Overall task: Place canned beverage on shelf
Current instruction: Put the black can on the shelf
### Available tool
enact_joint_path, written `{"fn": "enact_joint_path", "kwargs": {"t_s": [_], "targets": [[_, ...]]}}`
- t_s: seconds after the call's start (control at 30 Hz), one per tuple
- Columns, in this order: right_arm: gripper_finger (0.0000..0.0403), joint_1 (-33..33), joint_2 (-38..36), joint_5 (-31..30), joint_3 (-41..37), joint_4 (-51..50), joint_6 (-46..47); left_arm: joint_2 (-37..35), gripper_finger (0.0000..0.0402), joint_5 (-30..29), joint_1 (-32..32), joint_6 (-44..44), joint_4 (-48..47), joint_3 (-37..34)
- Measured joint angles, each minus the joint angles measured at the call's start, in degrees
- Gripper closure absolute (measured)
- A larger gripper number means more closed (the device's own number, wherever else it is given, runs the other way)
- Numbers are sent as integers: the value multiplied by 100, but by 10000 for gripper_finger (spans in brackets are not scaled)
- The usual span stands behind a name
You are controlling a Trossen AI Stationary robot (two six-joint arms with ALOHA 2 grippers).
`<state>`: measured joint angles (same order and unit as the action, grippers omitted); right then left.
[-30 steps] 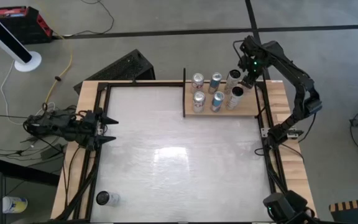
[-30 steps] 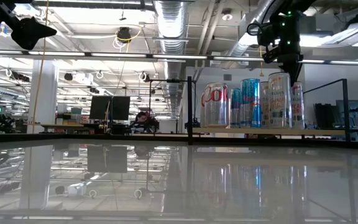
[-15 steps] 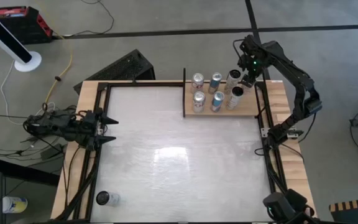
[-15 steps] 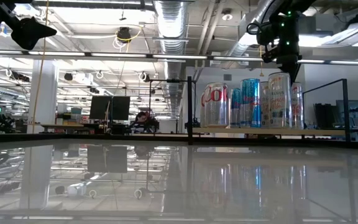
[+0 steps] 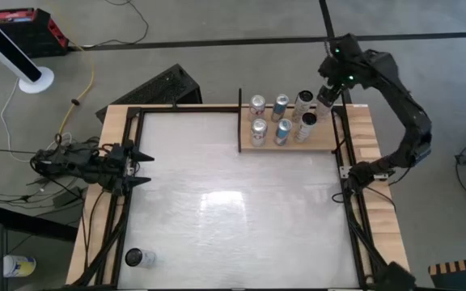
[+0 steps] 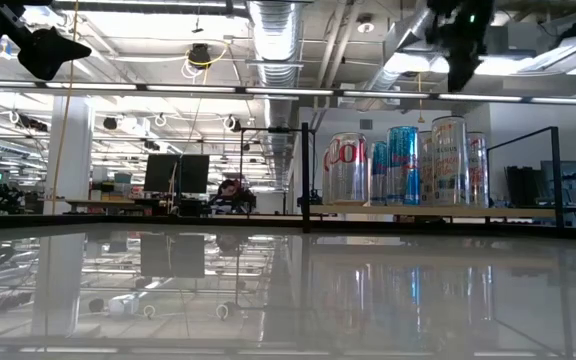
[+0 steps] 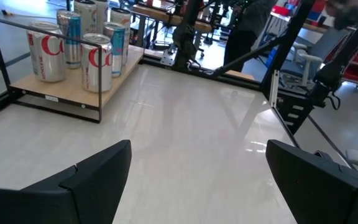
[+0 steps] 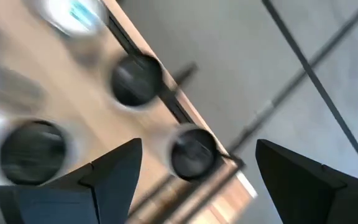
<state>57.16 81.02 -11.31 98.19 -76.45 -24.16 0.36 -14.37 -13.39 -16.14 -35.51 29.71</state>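
The shelf (image 5: pixel 270 145), a light-brown board with black posts, stands at the table's far right. Several cans stand upright on it in two rows, among them a silver one (image 5: pixel 307 123) at the right end of the near row and a silver-and-red one (image 6: pixel 348 168). My right gripper (image 5: pixel 327 95) hangs open well above the shelf's right end, clear of the can tops (image 8: pixel 191 152), slanting down. My left gripper (image 5: pixel 146 166) waits open at the table's left edge, pointing level across the table. One more can (image 5: pixel 140 258) stands at the near left corner.
A black post (image 5: pixel 239 121) rises at the shelf's left end and a black frame (image 6: pixel 553 170) at its right end. The white tabletop (image 5: pixel 233 202) spreads between the shelf and the near edge. Another can (image 5: pixel 19 265) lies on the floor beyond the table's left edge.
My right gripper has risen from just over the right-end cans and drawn a little toward the table's far right, tipping less steeply down. Its fingers stay open. The cans on the shelf stand as before.
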Motion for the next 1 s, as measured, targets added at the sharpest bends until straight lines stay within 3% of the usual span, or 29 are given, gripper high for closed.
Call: {"fn": "enact_joint_path", "kwargs": {"t_s": [0.27,0.57,0.63,0.8,0.9,1.0], "targets": [[66,-1248,-588,1356,72,257,864,0,45,0,0,0,0,0],[67,-4119,-567,1399,69,519,2006,0,45,2,1,-3,-2,0],[67,-4868,-577,1023,17,607,2291,0,45,3,1,-4,-6,0],[67,-6549,-722,-610,-730,1201,3263,0,45,325,-1,13,48,0],[67,-7328,-803,-1158,-1307,1845,3729,2,45,876,1,-10,449,0],[67,-7935,-723,-1422,-1852,2726,3980,245,45,1776,-2,-213,1427,8]]}}
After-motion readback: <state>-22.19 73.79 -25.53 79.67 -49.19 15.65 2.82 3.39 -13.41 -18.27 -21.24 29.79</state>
